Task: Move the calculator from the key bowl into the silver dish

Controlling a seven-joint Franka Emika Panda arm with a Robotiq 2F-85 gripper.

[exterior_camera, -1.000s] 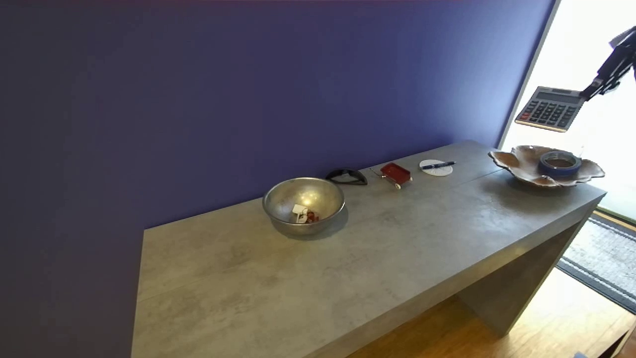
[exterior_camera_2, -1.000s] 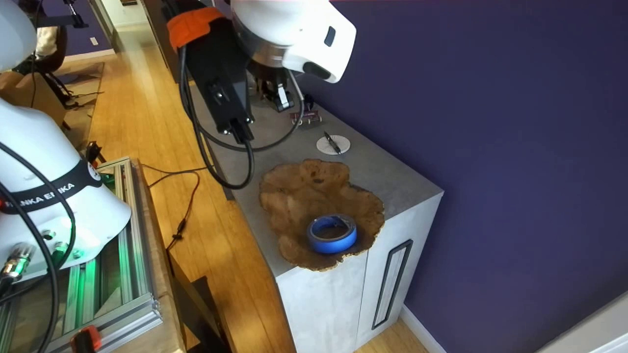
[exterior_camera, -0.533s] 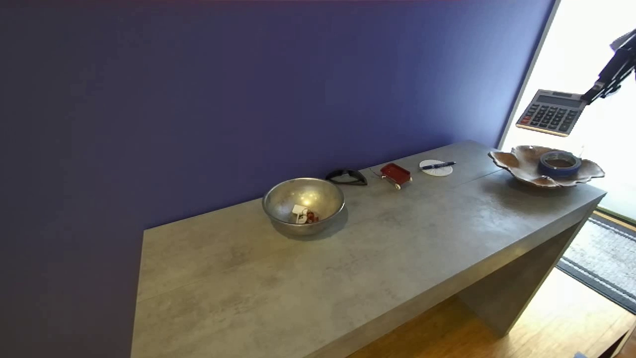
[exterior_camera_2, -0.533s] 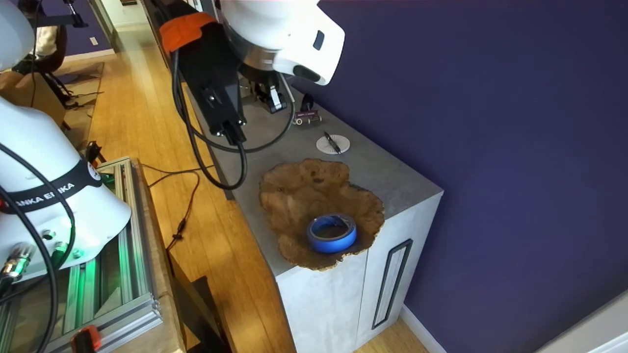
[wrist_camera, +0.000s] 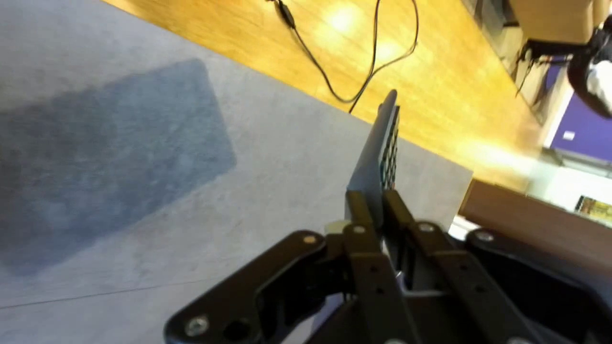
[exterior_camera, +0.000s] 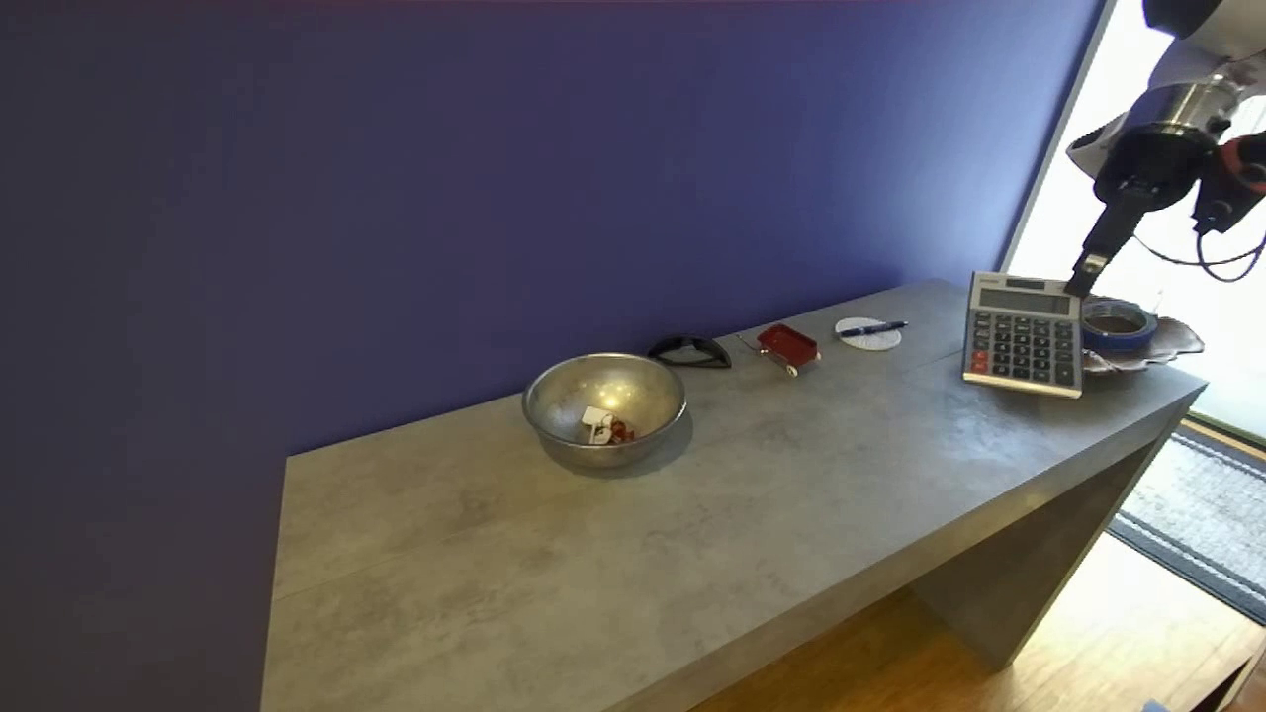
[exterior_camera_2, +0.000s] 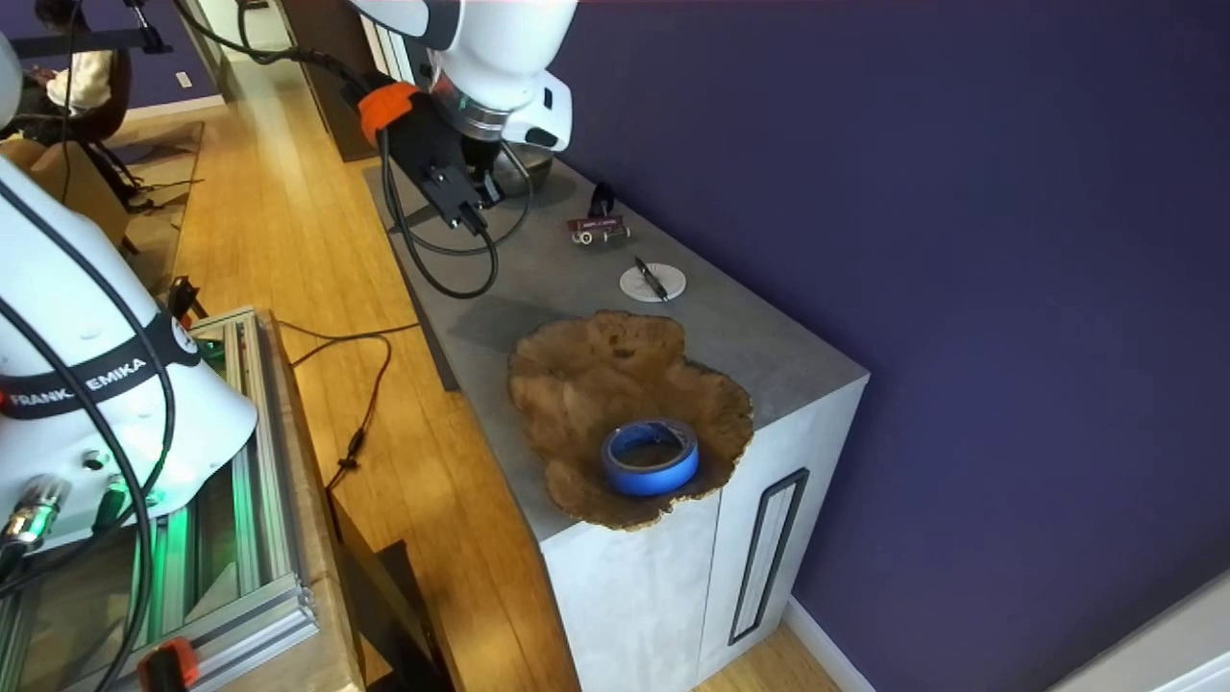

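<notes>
The grey calculator (exterior_camera: 1024, 336) hangs tilted in the air over the table, in front of the key bowl (exterior_camera: 1177, 341) in an exterior view. My gripper (exterior_camera: 1080, 285) is shut on its upper corner. In the wrist view the calculator (wrist_camera: 370, 157) shows nearly edge-on between the fingertips of the gripper (wrist_camera: 376, 196). The shiny silver dish (exterior_camera: 633, 381) stands farther along the table, with a white tag and small red things inside. It is partly hidden behind the arm in an exterior view (exterior_camera_2: 533, 165). There the key bowl (exterior_camera_2: 567, 384) looks brown, and the calculator is mostly hidden.
A blue tape roll (exterior_camera_2: 625, 476) lies in the key bowl. A white coaster with a pen (exterior_camera: 870, 341), a red toy wagon (exterior_camera: 788, 344) and a black curved object (exterior_camera: 689, 351) lie along the purple wall (exterior_camera: 593, 178). The table (exterior_camera: 495, 534) has an open front edge.
My gripper has carried the calculator from above the key bowl towards the silver dish, and lower. The calculator has turned a little. The bowls have not moved.
</notes>
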